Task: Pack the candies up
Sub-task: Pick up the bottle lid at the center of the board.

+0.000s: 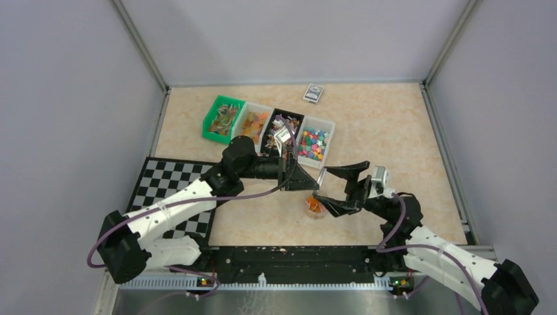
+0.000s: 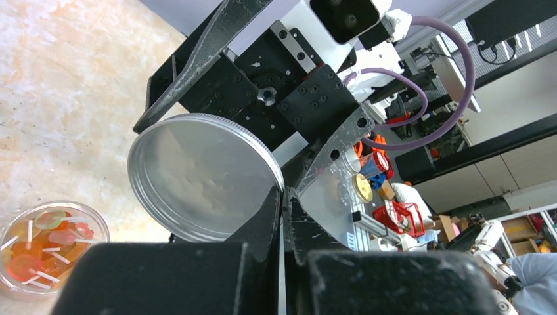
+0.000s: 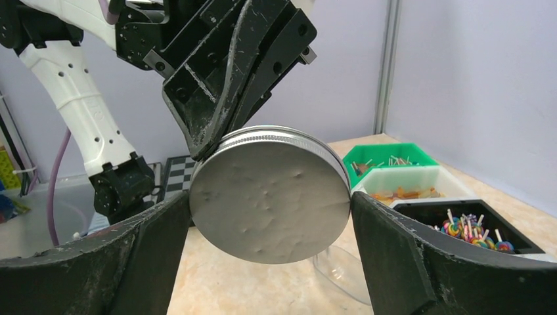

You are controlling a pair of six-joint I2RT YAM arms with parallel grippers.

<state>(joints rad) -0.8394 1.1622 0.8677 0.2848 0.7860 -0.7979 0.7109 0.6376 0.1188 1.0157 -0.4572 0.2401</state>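
pale marbled table [image 1: 387, 131], grey walls: the left pincer [image 2: 284, 197], pressed together on the rim of a silver lid [image 2: 197, 177], holds it tilted in the air between the fingers of the right pincer [image 1: 323, 184]. the right pincer is spread wide, one finger close beside each edge of the lid; whether either touches it cannot be told. on the table beneath the lid, under the right pincer's tips, sits a clear cup [image 2: 98, 223] of orange candies [image 2: 39, 252], uncovered. more candies fill bins [image 1: 211, 121] well beyond both pincers.

it looks like a hand-over ahead of capping. done well, the right pincer would close squarely across the lid's widest line. the left would let go only once that grip is firm. a pinch off centre could let the smooth metal twist or slip out. the lid would then need levelling before it goes down over the cup.
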